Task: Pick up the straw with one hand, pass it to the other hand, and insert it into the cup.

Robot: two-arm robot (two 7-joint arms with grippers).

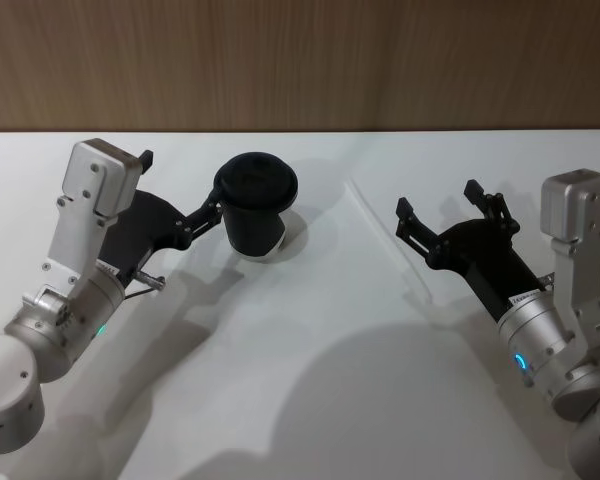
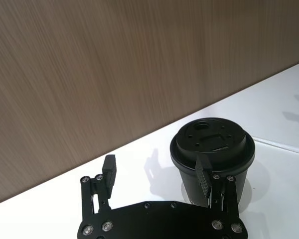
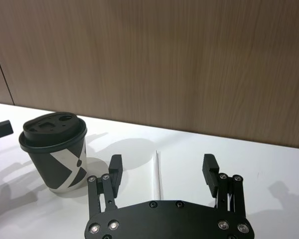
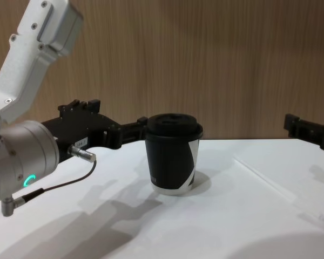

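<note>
The left tool (image 1: 180, 185) is spread, with 1 finger (image 2: 204, 172) just beside the cup (image 1: 258, 205) at its 9 o'clock; I cannot tell if it touches. A small swing there may push or tip the cup. The right tool (image 1: 445, 208) is also spread, holding nothing, near the straw (image 3: 158, 174), which lies flat on the surface (image 1: 300, 380) at the cup's 3 o'clock. The thin straw may roll away or slip when pinched. The wall (image 1: 300, 60) closes 12 o'clock; 6 o'clock is open

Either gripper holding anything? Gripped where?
Nothing held: left gripper and right gripper both open; thin white straw lies free on the white table.
</note>
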